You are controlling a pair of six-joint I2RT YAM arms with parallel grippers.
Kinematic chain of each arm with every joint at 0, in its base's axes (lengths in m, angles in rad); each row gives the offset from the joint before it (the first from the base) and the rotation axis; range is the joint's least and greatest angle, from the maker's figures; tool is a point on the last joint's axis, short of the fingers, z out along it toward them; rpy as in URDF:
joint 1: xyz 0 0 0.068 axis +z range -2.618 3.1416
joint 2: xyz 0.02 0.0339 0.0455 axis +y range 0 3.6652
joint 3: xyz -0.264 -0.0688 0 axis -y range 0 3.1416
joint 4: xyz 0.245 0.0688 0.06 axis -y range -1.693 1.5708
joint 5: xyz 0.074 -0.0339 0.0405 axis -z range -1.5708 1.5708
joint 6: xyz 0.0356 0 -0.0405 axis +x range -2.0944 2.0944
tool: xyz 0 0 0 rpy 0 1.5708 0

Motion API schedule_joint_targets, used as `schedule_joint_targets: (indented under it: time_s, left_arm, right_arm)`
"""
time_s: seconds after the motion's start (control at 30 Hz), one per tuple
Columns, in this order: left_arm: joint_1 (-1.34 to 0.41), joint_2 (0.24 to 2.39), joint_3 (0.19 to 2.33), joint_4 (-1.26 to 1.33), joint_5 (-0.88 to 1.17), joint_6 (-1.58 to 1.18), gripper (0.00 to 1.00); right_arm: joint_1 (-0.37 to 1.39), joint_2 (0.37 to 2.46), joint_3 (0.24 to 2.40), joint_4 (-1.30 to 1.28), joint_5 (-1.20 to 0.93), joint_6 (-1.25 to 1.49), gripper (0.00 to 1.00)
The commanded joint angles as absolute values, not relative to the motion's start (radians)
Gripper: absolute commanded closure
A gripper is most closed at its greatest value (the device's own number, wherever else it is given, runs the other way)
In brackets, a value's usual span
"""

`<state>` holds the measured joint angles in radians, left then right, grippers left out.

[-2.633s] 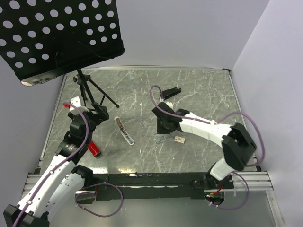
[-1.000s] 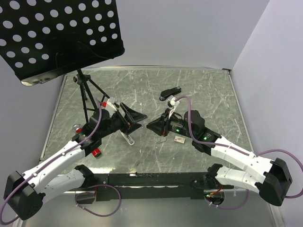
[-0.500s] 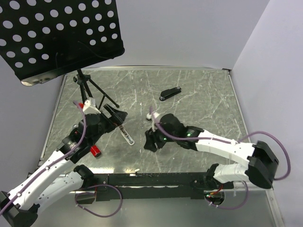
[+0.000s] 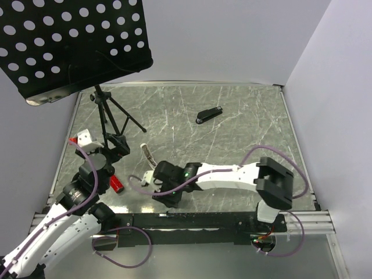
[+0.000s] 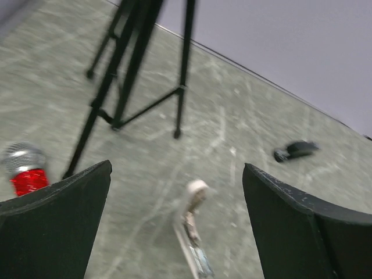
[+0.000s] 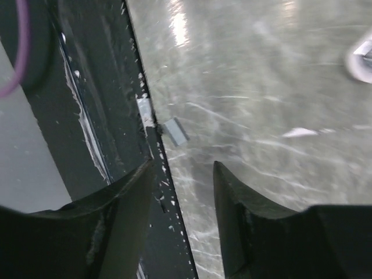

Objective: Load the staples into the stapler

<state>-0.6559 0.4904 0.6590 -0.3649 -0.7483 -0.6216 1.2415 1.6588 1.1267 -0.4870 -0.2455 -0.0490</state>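
The staples [image 6: 174, 131] show in the right wrist view as one small greyish rectangle. It lies flat on the table [image 4: 244, 128], right against the black rail [image 6: 93, 104] at the near edge. That puts it on the arm-base side of the pale stapler [image 4: 150, 158] and apart from it. In the top view the right arm covers that spot.

Far left of the pale stapler and further back stands a black tripod [image 4: 110, 116], its feet on the table. The left gripper [image 5: 177, 168] hangs in the air to the left of the pale stapler. Its fingers [image 5: 58, 226] are spread wide with nothing between them, and its camera looks out over the stapler between them. A red object [image 4: 116, 184] lies left of the stapler and a little nearer the bases.

The pale stapler is long and thin and lies flat, its length running from far to near.

The right gripper [image 6: 183, 167] sits low on the near side of the stapler, over the table's edge. Its fingers [image 6: 244, 221] are parted by a modest gap and hold nothing. The staples lie just past the tips, not between them.

A black stapler [image 4: 208, 114] lies well to the right of the pale one and further back.
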Motion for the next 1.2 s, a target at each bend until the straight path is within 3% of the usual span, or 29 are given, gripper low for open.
schedule_joint_targets:
  time_s: [0.0, 0.3, 0.93, 1.17]
  left_arm:
    - [-0.657, 0.442, 0.581, -0.316, -0.919, -0.541, 0.01]
    - [-0.623, 0.391, 0.563, -0.275, -1.003, -0.52, 0.01]
    - [-0.534, 0.416, 0.557, -0.241, -0.897, -0.491, 0.01]
    - [-0.523, 0.422, 0.555, -0.238, -0.888, -0.486, 0.0]
  right_arm:
    - [1.291, 1.727, 1.225, -0.569, -0.18, -0.133, 0.5]
    - [1.327, 1.842, 1.272, -0.594, -0.12, -0.156, 0.63]
    - [1.336, 1.905, 1.293, -0.591, -0.138, -0.158, 0.73]
    - [1.324, 1.913, 1.276, -0.584, -0.074, -0.127, 0.86]
